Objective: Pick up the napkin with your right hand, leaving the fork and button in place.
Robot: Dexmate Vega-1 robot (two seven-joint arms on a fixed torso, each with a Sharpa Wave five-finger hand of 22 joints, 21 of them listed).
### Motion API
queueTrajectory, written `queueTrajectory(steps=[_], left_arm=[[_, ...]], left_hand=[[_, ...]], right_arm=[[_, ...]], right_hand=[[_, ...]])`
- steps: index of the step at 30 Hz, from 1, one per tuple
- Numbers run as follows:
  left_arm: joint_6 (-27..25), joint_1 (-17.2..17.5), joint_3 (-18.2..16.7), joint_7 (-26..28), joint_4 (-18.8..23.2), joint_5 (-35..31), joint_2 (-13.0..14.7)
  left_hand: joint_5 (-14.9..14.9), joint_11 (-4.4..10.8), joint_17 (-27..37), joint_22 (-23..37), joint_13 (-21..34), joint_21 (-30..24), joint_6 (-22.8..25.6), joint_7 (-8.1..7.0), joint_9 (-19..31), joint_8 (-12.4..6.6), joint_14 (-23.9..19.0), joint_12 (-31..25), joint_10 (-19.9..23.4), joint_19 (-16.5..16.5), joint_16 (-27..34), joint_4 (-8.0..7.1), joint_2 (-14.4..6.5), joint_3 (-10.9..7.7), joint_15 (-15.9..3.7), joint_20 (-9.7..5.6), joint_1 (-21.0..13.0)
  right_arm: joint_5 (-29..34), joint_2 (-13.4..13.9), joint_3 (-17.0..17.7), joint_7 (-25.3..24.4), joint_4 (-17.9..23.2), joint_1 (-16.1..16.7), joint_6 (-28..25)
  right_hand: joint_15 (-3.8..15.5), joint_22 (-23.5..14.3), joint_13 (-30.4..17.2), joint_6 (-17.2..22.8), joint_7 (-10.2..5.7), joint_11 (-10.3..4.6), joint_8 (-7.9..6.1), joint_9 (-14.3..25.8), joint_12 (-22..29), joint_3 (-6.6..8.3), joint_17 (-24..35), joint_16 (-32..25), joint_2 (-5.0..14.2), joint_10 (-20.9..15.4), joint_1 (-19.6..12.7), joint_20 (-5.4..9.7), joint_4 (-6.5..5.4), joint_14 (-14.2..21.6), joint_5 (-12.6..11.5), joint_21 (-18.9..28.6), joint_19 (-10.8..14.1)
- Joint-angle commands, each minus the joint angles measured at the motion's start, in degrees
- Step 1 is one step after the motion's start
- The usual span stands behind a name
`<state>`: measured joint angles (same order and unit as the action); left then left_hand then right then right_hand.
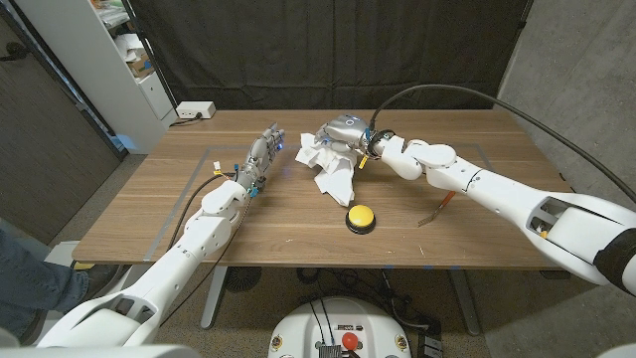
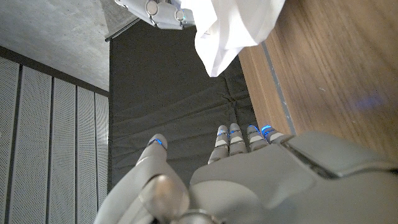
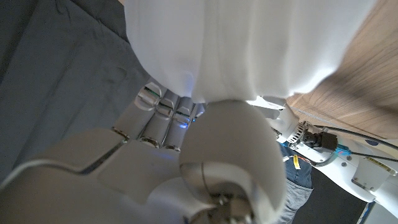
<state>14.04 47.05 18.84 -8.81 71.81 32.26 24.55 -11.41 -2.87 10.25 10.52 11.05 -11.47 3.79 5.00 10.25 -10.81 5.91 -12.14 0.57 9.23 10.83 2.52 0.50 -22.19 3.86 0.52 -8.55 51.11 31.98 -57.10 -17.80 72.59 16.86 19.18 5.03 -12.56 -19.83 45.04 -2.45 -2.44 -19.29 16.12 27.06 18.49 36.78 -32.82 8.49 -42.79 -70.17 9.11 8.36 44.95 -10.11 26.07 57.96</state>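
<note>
My right hand (image 1: pixel 343 132) grips the white napkin (image 1: pixel 331 164) at its top, and the cloth hangs crumpled from it above the table's middle. In the right wrist view the napkin (image 3: pixel 249 43) drapes over my curled fingers (image 3: pixel 163 109). A yellow button (image 1: pixel 361 217) on a black base sits on the table just in front of the napkin's lower edge. The fork (image 1: pixel 438 210) lies to the right of the button, under my right forearm. My left hand (image 1: pixel 261 159) stands with fingers apart left of the napkin, holding nothing. The napkin (image 2: pixel 230 28) also shows beyond my left hand (image 2: pixel 249 180).
The wooden table (image 1: pixel 179 214) has thin tape lines on its left part. A white power strip (image 1: pixel 195 110) lies at the far left corner. Shelving stands beyond the table's left side. A person's leg (image 1: pixel 25 273) shows at the picture's left edge.
</note>
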Motion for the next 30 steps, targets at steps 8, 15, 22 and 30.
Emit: queueTrajectory(steps=[8, 15, 22, 30], left_arm=[[0.3, 0.0, 0.2, 0.4, 0.6, -0.1, 0.2], [0.5, -0.1, 0.4, 0.4, 0.7, -0.2, 0.2], [0.4, -0.1, 0.5, 0.4, 1.3, -0.3, 0.6], [0.8, -0.2, 0.7, -0.1, 0.9, -0.1, 0.4]], left_hand=[[0.1, -0.10, 0.3, 0.1, 0.1, -0.2, -0.1, -0.11, 0.1, -0.07, 0.6, 0.0, -0.2, 0.4, -0.1, 0.43, -0.5, 0.11, -0.10, 0.43, 0.0], [0.1, 0.00, 0.3, 0.1, 0.1, -0.2, -0.1, -0.11, 0.1, -0.07, 0.6, 0.0, -0.1, 0.4, -0.1, 0.47, -0.5, 0.15, -0.11, 0.42, 0.0], [0.1, 0.00, 0.3, 0.1, 0.1, -0.2, -0.1, -0.15, 0.1, -0.07, 0.6, 0.0, -0.2, 0.4, -0.1, 0.50, -0.6, 0.18, -0.10, 0.42, 0.0], [0.1, 0.03, 0.3, 0.1, 0.1, -0.2, 0.0, -0.21, 0.1, -0.09, 0.6, 0.0, -0.1, 0.4, 0.0, 0.54, -0.6, 0.23, -0.13, 0.40, 0.0]], right_arm=[[0.8, 2.4, 4.5, 2.6, 8.1, 1.8, -1.1], [1.0, 3.2, 6.2, 3.3, 10.9, 2.8, -1.5], [1.0, 4.3, 8.2, 3.9, 14.1, 4.0, -2.0], [1.0, 5.2, 10.4, 4.5, 17.7, 5.2, -2.4]], right_hand=[[7.22, -0.2, -0.6, 0.5, -0.20, 0.04, 0.05, 0.2, 0.5, -0.56, 0.5, 0.7, -0.06, 0.0, -0.4, 2.32, -0.35, 0.9, 0.2, 0.9, -0.4], [7.19, -0.2, -0.7, 0.5, -0.15, 0.05, 0.12, 0.3, 0.6, -0.73, 0.7, 1.0, -0.10, -0.1, -0.3, 2.27, -0.46, 1.3, 0.2, 1.3, -0.6], [7.24, -0.2, -0.7, 0.7, -0.17, -0.09, 0.16, 0.3, 0.6, -0.81, 1.0, 1.3, -0.10, -0.1, -0.5, 2.27, -0.38, 1.5, 0.2, 1.7, -0.7], [7.22, -0.2, -0.8, 0.7, -0.25, -0.31, 0.29, 0.3, 0.7, -0.94, 1.5, 1.7, 0.01, -0.3, -0.6, 2.29, -0.38, 1.6, 0.1, 2.3, -0.9]])
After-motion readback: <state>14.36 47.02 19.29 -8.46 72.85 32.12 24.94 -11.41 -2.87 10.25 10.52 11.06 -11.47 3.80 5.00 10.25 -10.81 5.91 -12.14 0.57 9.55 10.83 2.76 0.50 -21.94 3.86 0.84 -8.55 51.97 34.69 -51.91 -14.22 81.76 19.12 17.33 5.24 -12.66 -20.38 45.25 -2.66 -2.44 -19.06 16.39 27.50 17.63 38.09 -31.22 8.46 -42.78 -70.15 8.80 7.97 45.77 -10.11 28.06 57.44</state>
